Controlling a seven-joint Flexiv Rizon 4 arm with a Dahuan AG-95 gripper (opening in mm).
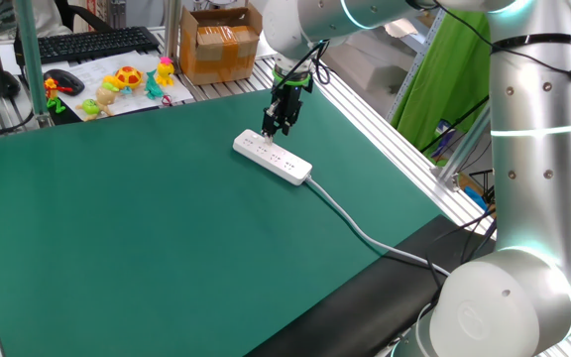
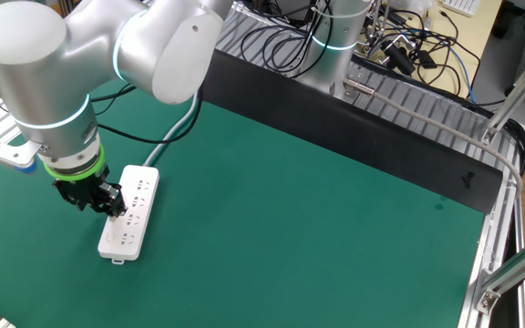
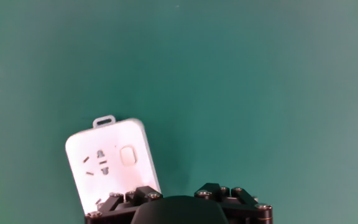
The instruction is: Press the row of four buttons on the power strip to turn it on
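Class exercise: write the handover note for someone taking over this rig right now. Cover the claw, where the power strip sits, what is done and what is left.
Claw: pointing down at the power strip, near the end away from its cable; grip state unclear.
Strip: flat on the green mat.
Done: cannot tell whether any button is pressed.
Left: check and press the row of four buttons; one shows in the hand view.
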